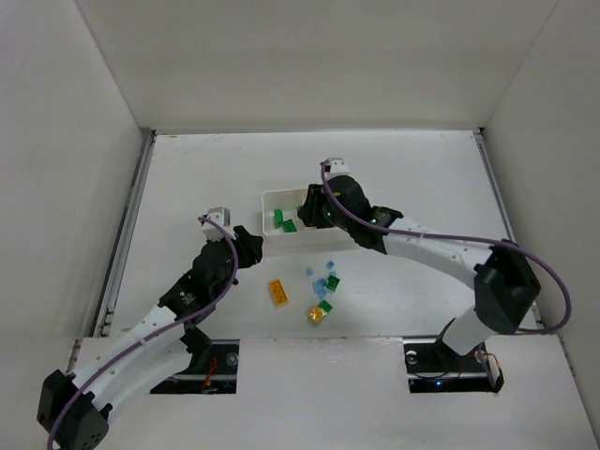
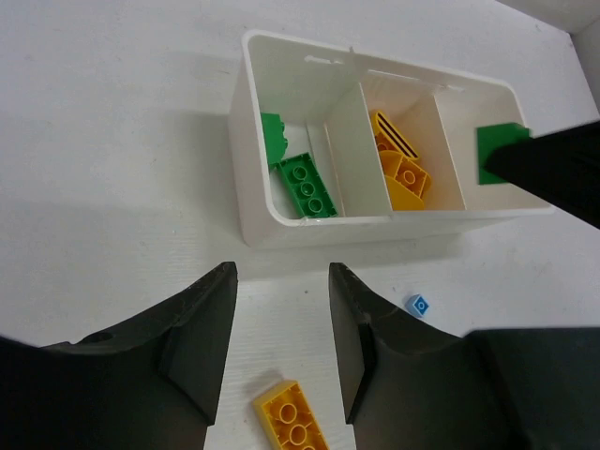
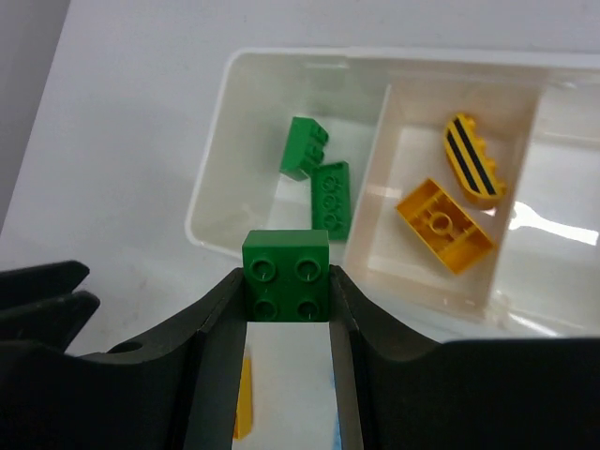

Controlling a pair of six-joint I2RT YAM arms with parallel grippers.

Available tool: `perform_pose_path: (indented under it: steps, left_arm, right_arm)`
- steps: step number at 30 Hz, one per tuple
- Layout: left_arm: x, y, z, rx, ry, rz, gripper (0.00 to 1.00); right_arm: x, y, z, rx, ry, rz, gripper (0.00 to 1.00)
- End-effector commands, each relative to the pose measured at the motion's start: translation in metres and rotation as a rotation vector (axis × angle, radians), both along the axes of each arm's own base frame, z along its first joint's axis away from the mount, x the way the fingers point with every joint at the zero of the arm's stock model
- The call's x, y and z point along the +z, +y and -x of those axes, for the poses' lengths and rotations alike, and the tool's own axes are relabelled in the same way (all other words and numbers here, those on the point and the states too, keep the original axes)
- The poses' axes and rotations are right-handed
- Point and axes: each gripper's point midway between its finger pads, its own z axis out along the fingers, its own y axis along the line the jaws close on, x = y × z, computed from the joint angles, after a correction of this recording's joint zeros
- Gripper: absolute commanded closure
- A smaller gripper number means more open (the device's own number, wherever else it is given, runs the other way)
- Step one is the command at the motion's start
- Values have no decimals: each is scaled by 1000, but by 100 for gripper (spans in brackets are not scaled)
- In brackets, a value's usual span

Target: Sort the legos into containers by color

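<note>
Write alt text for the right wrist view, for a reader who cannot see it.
The right gripper holds a green brick with four studs between its fingers, close to a white tray. The tray's left compartment contains two green bricks; the next holds a yellow-orange brick and a yellow piece with black stripes.

Glossy white plastic tray (image 2: 255,178), smooth shiny green plastic brick (image 3: 286,277), matt black plastic right gripper (image 3: 286,309), matt white faintly grained counter (image 2: 103,141).
</note>
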Motion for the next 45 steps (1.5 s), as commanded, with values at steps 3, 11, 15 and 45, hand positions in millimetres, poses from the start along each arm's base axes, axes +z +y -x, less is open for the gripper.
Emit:
perform_pose_path:
  steps: [3,11,15,45]
  left_arm:
    - [3,-14,5,-50,8,69,60]
    - [-11,-23,21,-97,38,78,60]
    - [-20,-35,27,-137,64,61,60]
    - [-78,-161,138,-756,86,-335,47]
  right_arm:
    - [15,50,-32,60,-47,-71,74]
    - [18,70,-51,38,-43,-105,45]
    - [25,46,-36,10,-69,-110,38]
    - [-84,-80,100,-99,80,-29,45]
